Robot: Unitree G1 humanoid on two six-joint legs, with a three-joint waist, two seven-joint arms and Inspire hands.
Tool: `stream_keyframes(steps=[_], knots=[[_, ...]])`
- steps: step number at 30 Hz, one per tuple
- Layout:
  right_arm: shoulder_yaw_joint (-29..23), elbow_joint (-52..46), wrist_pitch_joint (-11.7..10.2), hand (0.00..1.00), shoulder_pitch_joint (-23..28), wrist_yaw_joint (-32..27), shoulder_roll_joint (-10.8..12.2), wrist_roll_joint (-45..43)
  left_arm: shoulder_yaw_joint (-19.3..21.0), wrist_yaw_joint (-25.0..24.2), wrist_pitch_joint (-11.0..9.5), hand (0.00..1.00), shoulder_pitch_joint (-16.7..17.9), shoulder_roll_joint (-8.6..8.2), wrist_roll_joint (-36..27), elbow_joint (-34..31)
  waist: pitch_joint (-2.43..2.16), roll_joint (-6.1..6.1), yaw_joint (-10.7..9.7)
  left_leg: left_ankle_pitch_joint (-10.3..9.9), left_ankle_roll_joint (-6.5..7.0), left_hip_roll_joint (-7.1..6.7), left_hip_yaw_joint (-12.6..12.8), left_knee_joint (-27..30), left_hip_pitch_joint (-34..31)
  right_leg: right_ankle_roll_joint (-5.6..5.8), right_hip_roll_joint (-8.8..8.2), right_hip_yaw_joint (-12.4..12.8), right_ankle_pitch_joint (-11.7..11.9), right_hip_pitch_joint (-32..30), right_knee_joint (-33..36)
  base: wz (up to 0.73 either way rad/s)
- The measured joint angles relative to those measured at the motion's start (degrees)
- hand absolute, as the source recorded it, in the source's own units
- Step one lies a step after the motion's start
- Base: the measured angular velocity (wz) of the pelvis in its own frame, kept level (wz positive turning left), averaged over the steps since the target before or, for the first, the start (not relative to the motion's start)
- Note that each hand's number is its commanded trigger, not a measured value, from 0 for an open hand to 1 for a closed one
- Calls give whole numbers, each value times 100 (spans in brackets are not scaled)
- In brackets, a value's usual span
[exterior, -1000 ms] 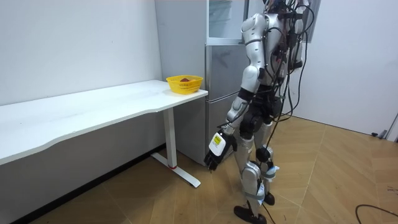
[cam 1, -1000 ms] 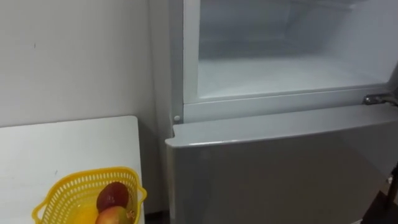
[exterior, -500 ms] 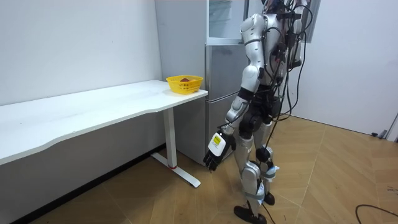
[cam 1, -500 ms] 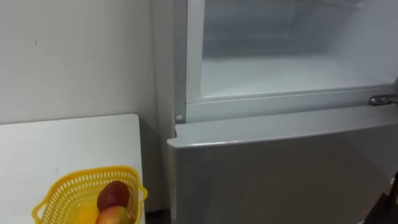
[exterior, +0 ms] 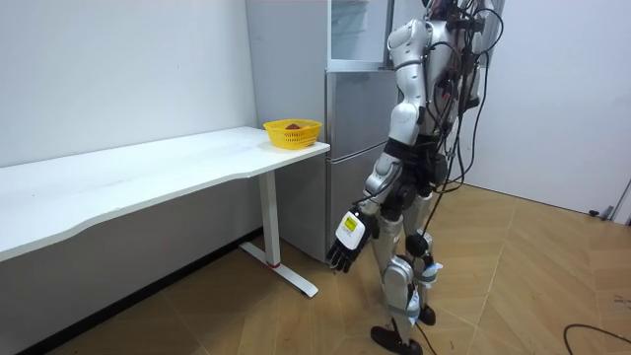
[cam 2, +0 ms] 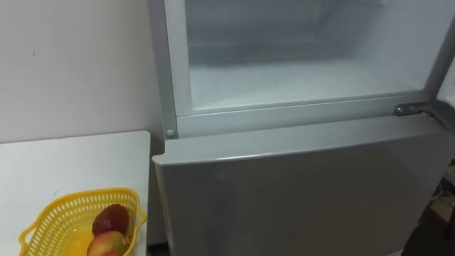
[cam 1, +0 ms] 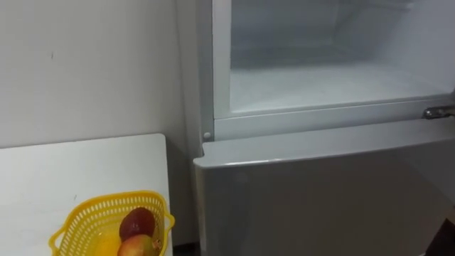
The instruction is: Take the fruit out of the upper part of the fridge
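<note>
Room view has me standing right up against the fridge (exterior: 353,118), facing it, with the white worktop (exterior: 148,168) running off to my left. My left hand (exterior: 345,251) hangs low beside my thigh, well below the worktop's edge. The fingers point down, loose and relaxed, with nothing in them and touching nothing. My guess is the arm is parked there just to keep clear of the worktop and the lower door (cam 1: 320,199), which is closed.

From my eyes, the upper compartment (cam 1: 334,78) is wide open in front of me. The stretch of shelf I can see is bare and white, and the far right of it is cut off, so I can't say what's there.

The only loose stuff around is in the yellow basket (cam 1: 85,213) at the worktop's near corner, just beside the fridge: a dark red fruit (cam 1: 137,222) and a yellow-red fruit (cam 1: 138,247) touching it. Makes sense to keep the basket that close, since it's a short swing from shelf to basket. I'd say those two fruits are the haul and the fetching is mostly done.
</note>
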Motion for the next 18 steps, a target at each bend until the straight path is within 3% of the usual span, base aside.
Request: stream_keyframes(steps=[6,14,18], knots=[[196,-16,53,0,0,29,-1,-1061,24,-107,-106,0,3,-48,-2,38,5,-9,1,0,1,1,3,1,-14,-1,-3,11,-1,-60,103,-3],[784,-129,113,0,0,52,0,-1148,-4,-176,-139,0,-4,-75,-51,273,23,-78,10,1,2,-2,-26,13,-12,-16,-18,9,-11,-121,184,-3],[992,-137,120,0,0,87,0,-1457,-4,-213,-154,0,-172,-77,-56,595,25,-102,188,1,2,-3,-28,36,-2,-21,-19,21,-5,-119,206,-1]])
